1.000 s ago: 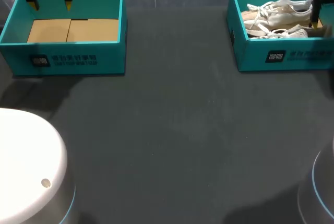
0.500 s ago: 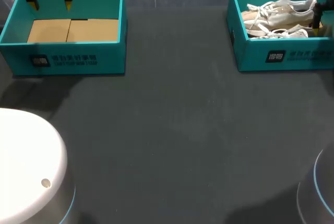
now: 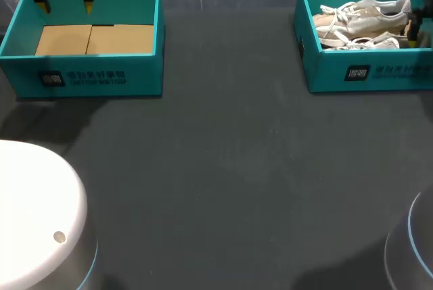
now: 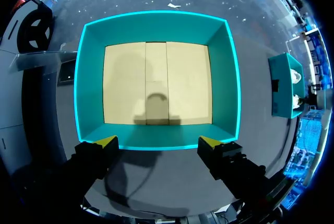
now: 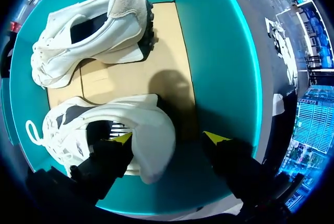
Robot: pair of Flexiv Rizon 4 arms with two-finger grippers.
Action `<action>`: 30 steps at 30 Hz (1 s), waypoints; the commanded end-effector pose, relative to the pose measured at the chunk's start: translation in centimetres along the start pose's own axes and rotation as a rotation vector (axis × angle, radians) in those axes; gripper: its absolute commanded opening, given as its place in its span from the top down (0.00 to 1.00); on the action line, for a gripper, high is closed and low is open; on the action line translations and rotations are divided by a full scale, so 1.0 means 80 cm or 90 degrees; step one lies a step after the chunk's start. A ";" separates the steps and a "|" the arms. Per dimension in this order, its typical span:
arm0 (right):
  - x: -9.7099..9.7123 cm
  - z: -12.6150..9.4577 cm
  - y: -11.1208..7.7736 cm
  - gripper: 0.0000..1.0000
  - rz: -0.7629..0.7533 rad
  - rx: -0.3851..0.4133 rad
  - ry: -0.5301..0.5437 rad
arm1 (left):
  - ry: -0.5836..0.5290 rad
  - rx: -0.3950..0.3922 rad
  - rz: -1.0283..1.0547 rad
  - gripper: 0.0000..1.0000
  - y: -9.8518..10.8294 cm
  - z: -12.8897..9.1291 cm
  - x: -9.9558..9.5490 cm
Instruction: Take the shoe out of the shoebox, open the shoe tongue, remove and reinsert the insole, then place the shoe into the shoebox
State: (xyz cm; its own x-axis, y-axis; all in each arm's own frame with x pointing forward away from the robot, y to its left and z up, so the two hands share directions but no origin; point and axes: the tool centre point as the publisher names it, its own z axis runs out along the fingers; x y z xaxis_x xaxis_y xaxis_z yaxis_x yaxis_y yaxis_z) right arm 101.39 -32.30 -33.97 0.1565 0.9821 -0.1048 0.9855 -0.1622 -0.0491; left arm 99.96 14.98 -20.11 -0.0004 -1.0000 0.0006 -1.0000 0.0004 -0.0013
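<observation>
Two open teal cardboard shoeboxes stand well apart on the dark surface (image 3: 223, 168). The left-hand shoebox (image 3: 88, 77) shows only its tan cardboard floor. The right-hand shoebox (image 3: 369, 74) holds two white lace-up sneakers lying side by side, the far sneaker (image 3: 369, 9) and the near sneaker (image 3: 358, 42).

There are two arms, one over each box. The left jaws hang apart above the left-hand shoebox's far rim, gripping nothing. The right jaws stand apart over the near sneaker's heel (image 5: 151, 145), one yellow tip over its opening and the other beyond the heel by the box wall, clamped on nothing.

Compared with a second ago, the right jaws have slid toward the head view's right edge and slightly lower. The left jaws, both shoeboxes and both sneakers are unchanged.
</observation>
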 end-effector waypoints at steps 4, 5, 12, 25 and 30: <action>0.003 0.004 0.002 0.26 -0.005 0.000 0.005 | 0.000 0.000 0.000 0.00 0.000 -0.001 0.000; 0.004 0.004 0.001 0.28 -0.007 0.000 0.005 | 0.000 0.000 0.000 0.00 0.000 -0.001 0.000; 0.007 0.007 0.000 0.40 -0.017 -0.002 0.007 | 0.000 0.000 0.000 0.00 0.000 -0.001 0.000; 0.007 0.006 0.000 0.57 -0.024 -0.002 0.003 | 0.000 0.000 0.000 0.00 0.000 -0.001 0.000; 0.006 0.009 -0.001 0.52 -0.023 -0.001 0.004 | 0.000 0.000 0.000 0.00 0.000 -0.001 0.000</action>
State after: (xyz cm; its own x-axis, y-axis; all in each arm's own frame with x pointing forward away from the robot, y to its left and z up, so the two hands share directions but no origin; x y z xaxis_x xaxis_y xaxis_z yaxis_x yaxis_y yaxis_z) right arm 101.34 -31.85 -34.60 0.1203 0.9880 -0.0966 0.9907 -0.1257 -0.0522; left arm 99.96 14.98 -20.11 -0.0004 -1.0000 0.0006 -1.0000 0.0004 -0.0013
